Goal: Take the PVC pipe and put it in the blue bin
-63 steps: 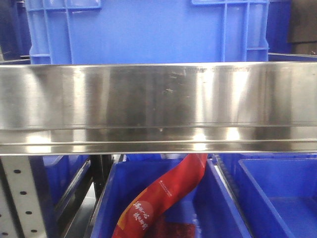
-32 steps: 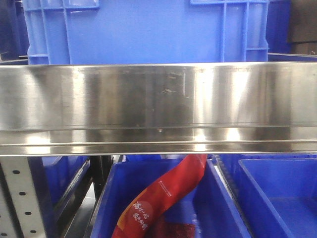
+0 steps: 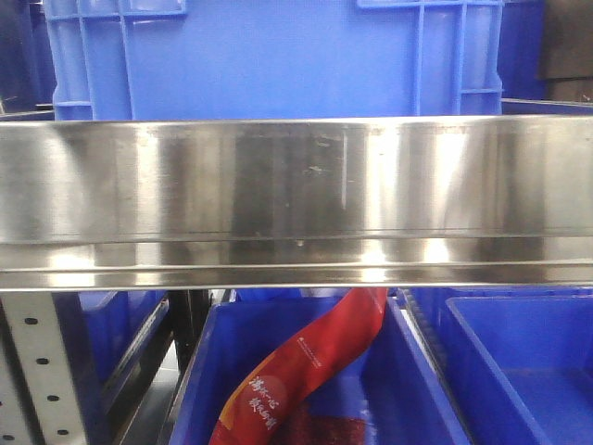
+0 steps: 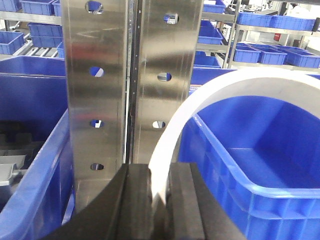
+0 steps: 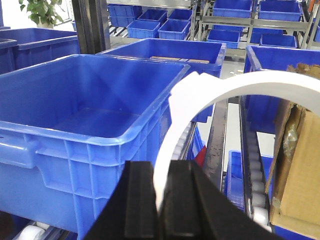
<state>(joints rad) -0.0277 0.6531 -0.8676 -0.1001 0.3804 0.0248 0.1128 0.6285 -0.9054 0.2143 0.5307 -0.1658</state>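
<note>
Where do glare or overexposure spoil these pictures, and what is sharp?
Front-facing view: broad glare patches on the steel shelf rail; the red package below is clear. Left wrist view: the white arc is blown out, without surface detail. Right wrist view: the second white arc is equally washed out; the blue bin is sharp.
</note>
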